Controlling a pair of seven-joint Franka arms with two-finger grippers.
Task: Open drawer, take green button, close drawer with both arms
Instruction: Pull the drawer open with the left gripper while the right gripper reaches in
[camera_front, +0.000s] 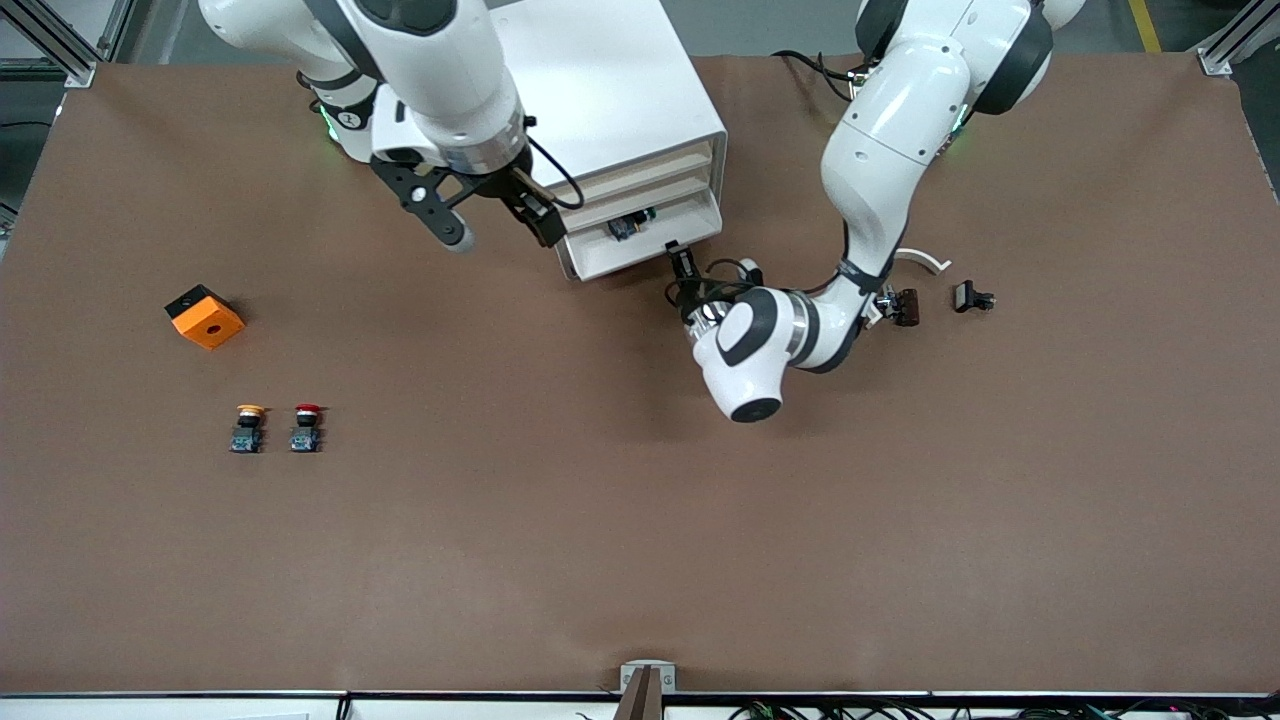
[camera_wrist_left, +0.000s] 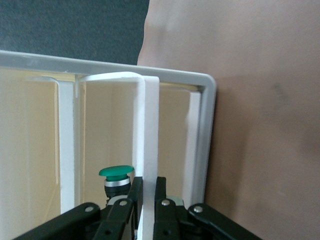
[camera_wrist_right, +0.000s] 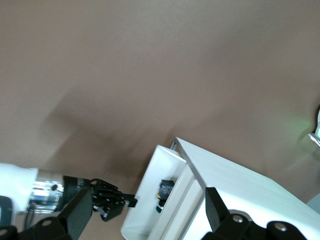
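Note:
The white cabinet (camera_front: 600, 90) has its bottom drawer (camera_front: 600, 262) pulled out. The green-capped button (camera_front: 628, 227) lies inside the drawer; it also shows in the left wrist view (camera_wrist_left: 116, 179) and the right wrist view (camera_wrist_right: 164, 192). My left gripper (camera_front: 680, 262) is at the drawer's front, shut on the white front wall; its own view shows the gripper (camera_wrist_left: 148, 189) clamped on it. My right gripper (camera_front: 495, 225) hangs open and empty over the table beside the cabinet, at the drawer's right-arm end; its own view shows it (camera_wrist_right: 147, 212) spread wide.
An orange block (camera_front: 205, 316), a yellow-capped button (camera_front: 248, 427) and a red-capped button (camera_front: 307, 427) sit toward the right arm's end. Small black parts (camera_front: 905, 305) (camera_front: 972, 297) and a white curved piece (camera_front: 925, 260) lie beside the left arm.

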